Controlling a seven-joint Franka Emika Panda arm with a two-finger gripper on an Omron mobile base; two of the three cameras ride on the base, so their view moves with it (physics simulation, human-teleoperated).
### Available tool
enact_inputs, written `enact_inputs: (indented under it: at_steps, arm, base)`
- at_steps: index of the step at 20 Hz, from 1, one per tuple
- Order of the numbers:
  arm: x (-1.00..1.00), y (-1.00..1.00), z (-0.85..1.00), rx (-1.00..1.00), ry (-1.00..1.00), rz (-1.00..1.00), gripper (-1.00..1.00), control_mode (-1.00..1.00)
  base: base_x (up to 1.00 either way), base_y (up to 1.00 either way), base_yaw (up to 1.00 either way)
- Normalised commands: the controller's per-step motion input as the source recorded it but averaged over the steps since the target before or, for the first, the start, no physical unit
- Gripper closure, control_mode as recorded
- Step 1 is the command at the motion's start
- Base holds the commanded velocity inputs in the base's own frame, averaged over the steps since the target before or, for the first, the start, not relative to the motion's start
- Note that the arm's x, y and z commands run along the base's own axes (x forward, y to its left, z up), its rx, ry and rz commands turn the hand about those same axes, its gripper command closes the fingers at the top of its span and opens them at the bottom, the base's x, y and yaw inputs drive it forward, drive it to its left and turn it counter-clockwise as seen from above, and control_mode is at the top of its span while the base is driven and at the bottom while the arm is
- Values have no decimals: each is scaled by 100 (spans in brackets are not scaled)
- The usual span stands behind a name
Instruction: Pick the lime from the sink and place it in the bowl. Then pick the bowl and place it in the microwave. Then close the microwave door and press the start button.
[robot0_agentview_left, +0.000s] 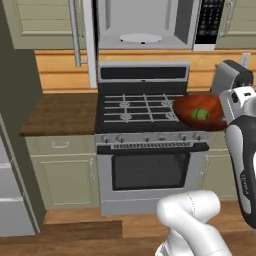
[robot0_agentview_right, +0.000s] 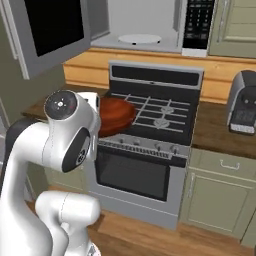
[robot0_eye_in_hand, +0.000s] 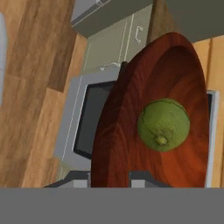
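Observation:
My gripper (robot0_eye_in_hand: 109, 178) is shut on the near rim of the reddish-brown bowl (robot0_agentview_left: 196, 106), one finger (robot0_eye_in_hand: 146, 178) inside and one outside. The bowl (robot0_eye_in_hand: 131, 131) hangs tilted over the stove's front right corner, and the arm partly covers the bowl (robot0_agentview_right: 116, 114) in the right base view. The green lime (robot0_agentview_left: 200, 114) lies inside the bowl, seen close up as the lime (robot0_eye_in_hand: 163, 124). Above the stove the microwave (robot0_agentview_left: 145, 22) stands open, its white turntable (robot0_agentview_left: 140, 38) bare. The microwave door (robot0_agentview_right: 50, 30) is swung out to the left. The sink is out of view.
The gas stove (robot0_agentview_left: 142, 107) with its black oven front (robot0_agentview_left: 150, 170) sits under the microwave. The black keypad (robot0_agentview_left: 210, 22) is on the microwave's right. A grey coffee machine stands on the right counter. A brown counter (robot0_agentview_left: 60, 112) lies to the left.

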Motion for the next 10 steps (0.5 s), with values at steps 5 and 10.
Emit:
enact_inputs:
  at_steps: [5, 10]
  arm:
    - [0, 0, 0, 0, 0, 0, 100, 100]
    - [0, 0, 0, 0, 0, 0, 100, 100]
  base:
    - [39, -51, 24]
    - [71, -22, 24]
